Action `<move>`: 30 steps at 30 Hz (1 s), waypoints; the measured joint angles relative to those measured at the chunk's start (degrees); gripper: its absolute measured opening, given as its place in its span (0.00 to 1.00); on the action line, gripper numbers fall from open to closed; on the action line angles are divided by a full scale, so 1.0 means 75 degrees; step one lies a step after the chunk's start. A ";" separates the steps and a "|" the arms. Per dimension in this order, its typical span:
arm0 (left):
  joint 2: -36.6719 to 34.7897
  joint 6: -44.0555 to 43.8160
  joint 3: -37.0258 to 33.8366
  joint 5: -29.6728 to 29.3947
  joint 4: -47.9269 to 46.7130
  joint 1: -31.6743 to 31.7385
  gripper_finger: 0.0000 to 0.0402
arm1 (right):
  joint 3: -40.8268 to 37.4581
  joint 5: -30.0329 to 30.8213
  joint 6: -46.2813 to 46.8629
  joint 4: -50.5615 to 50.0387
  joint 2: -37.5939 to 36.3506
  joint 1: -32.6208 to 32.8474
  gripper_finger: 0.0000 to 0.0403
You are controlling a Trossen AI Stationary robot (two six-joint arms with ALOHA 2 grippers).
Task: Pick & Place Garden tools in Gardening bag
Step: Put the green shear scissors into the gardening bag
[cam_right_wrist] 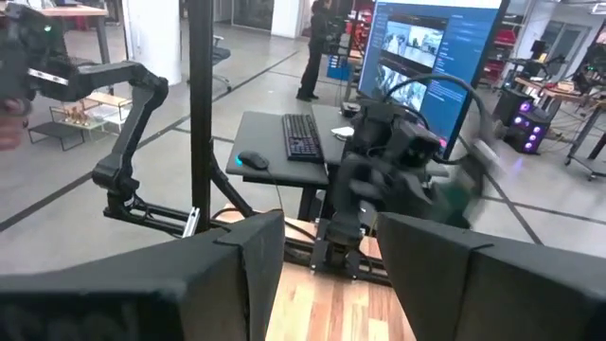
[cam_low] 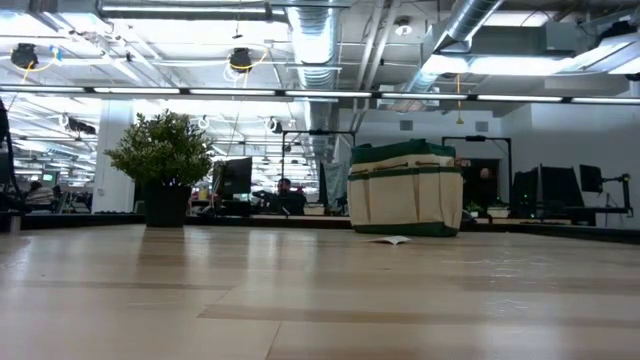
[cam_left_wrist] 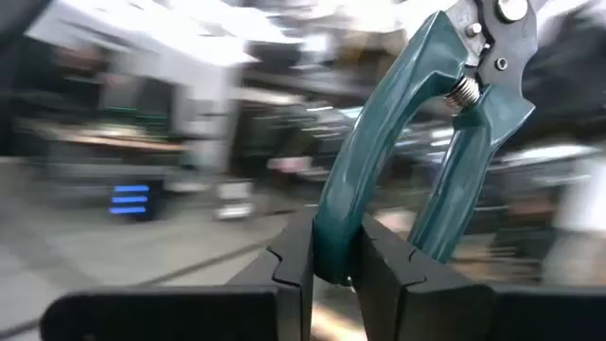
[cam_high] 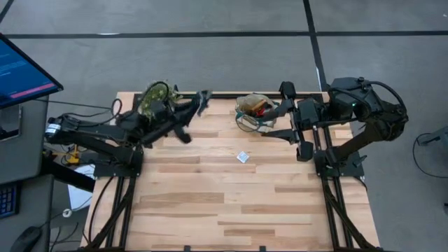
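Parted right tool [cam_right_wrist: 329,275], left arm [cam_right_wrist: 398,161] beyond

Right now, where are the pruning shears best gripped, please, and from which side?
Grip the pruning shears by one teal handle near its free end, from the handle side, as the left gripper does: pivot and spring sit at the far end. The right gripper waits by the gardening bag.

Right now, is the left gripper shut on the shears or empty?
Shut on them: the left gripper's fingers clamp one teal handle of the pruning shears, raised off the table.

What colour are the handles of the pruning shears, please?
Teal; the pruning shears' handles show best in the left wrist view.
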 joint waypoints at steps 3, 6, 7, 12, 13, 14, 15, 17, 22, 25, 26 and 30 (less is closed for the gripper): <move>0.0256 0.0899 0.0000 -0.1561 -0.0014 0.0000 0.12 | 0.0000 0.0253 0.0003 0.0003 0.0000 0.0003 0.41; 0.0509 0.1865 0.0000 -0.2923 -0.0011 0.0000 0.12 | 0.0000 0.0499 0.0000 0.0003 0.0000 0.0000 0.41; 0.0590 0.2102 0.0000 -0.3269 0.0006 0.0000 0.12 | 0.0000 0.0623 0.0000 0.0003 0.0000 -0.0011 0.41; 0.0893 0.2959 0.0110 -0.4246 0.0105 0.0001 0.12 | 0.0000 0.1169 0.0098 0.0003 0.0000 -0.0139 0.41; 0.0955 0.3240 0.0196 -0.4401 0.0116 0.0002 0.12 | 0.0000 0.1285 0.0125 0.0000 0.0000 -0.0184 0.41; 0.1020 0.3532 0.0303 -0.4575 0.0129 0.0001 0.12 | 0.0000 0.1423 0.0139 0.0008 0.0033 -0.0223 0.41; 0.1086 0.3826 0.0439 -0.4719 0.0140 0.0004 0.12 | 0.0008 0.1595 0.0140 0.0032 0.0088 -0.0268 0.41; 0.1186 0.4442 0.0715 -0.4762 0.0162 0.0059 0.12 | -0.0008 0.1948 0.0140 -0.0004 0.0148 -0.0345 0.41; 0.1494 0.5775 0.1543 -0.4805 0.0225 0.0187 0.12 | -0.0012 0.2233 0.0140 0.0010 0.0420 -0.0623 0.41; 0.1623 0.6446 0.1983 -0.4786 0.0234 0.0221 0.12 | 0.0007 0.2218 0.0140 0.0232 0.0638 -0.0790 0.41; 0.1678 0.6584 0.2142 -0.4732 0.0262 0.0221 0.12 | -0.0016 0.2220 0.0137 0.0164 0.0659 -0.0838 0.41; 0.1740 0.6840 0.2646 -0.4477 0.0316 0.0219 0.12 | -0.0008 0.2222 0.0143 0.0494 0.0846 -0.1053 0.41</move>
